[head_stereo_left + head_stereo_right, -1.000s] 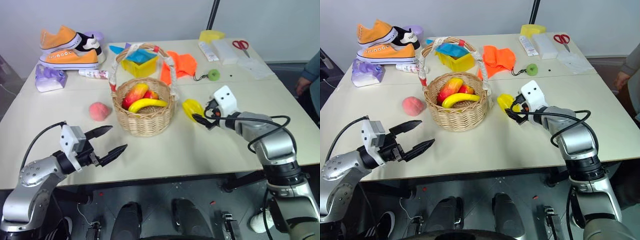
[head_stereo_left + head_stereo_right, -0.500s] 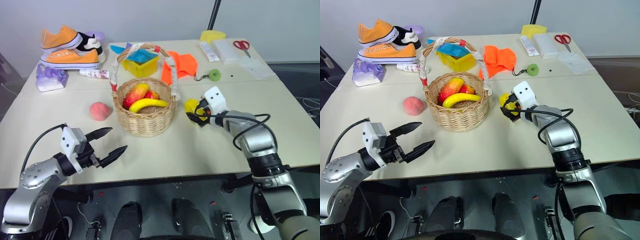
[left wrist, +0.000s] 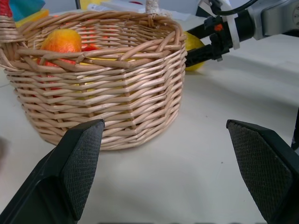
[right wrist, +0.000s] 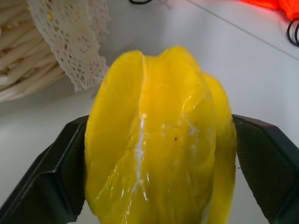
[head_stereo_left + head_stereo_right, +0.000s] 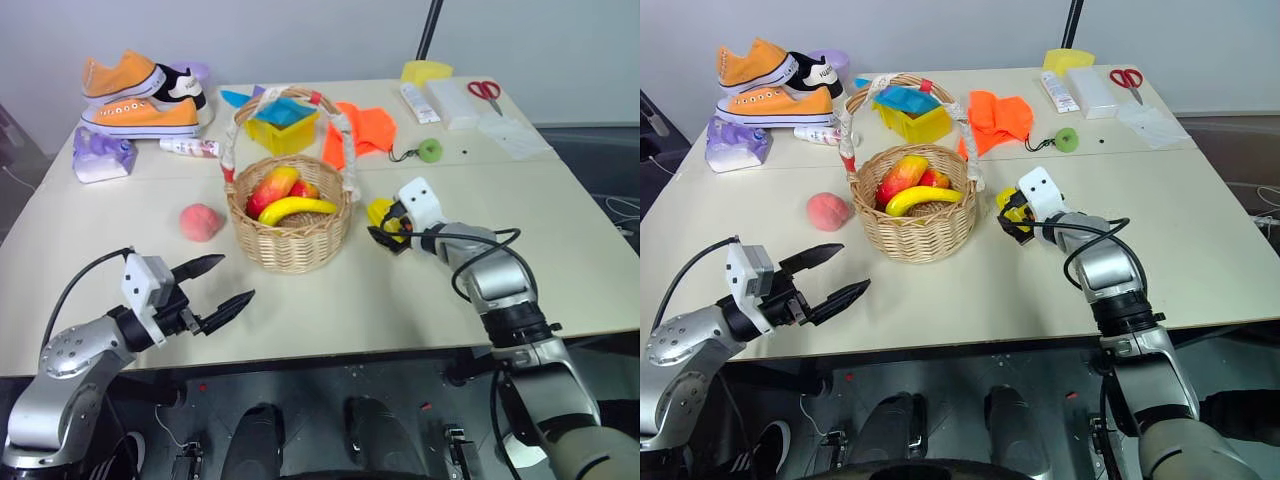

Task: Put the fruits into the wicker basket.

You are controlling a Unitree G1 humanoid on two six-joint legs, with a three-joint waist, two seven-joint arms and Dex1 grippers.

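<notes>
The wicker basket [image 5: 291, 248] stands mid-table with a banana [image 5: 295, 208] and a red-yellow mango [image 5: 270, 188] inside. A pink peach [image 5: 200, 221] lies on the table to its left. Just right of the basket, a glossy yellow ridged fruit [image 4: 159, 140] rests on the table. My right gripper [image 5: 386, 223] is open around it, a finger on each side. My left gripper [image 5: 236, 278] hovers near the table's front left, open and holding nothing, pointing at the basket [image 3: 117, 107].
At the back are orange shoes [image 5: 135, 95], a purple pack [image 5: 98, 155], a tube [image 5: 185, 148], a yellow plastic box [image 5: 280, 125], an orange cloth [image 5: 365, 128], a green ball on a cord [image 5: 429, 150] and scissors [image 5: 483, 90].
My right gripper has moved left and down toward the basket, and its fingers have moved in around the yellow fruit. A person's sleeve at the right edge is gone. The left arm kept still.
</notes>
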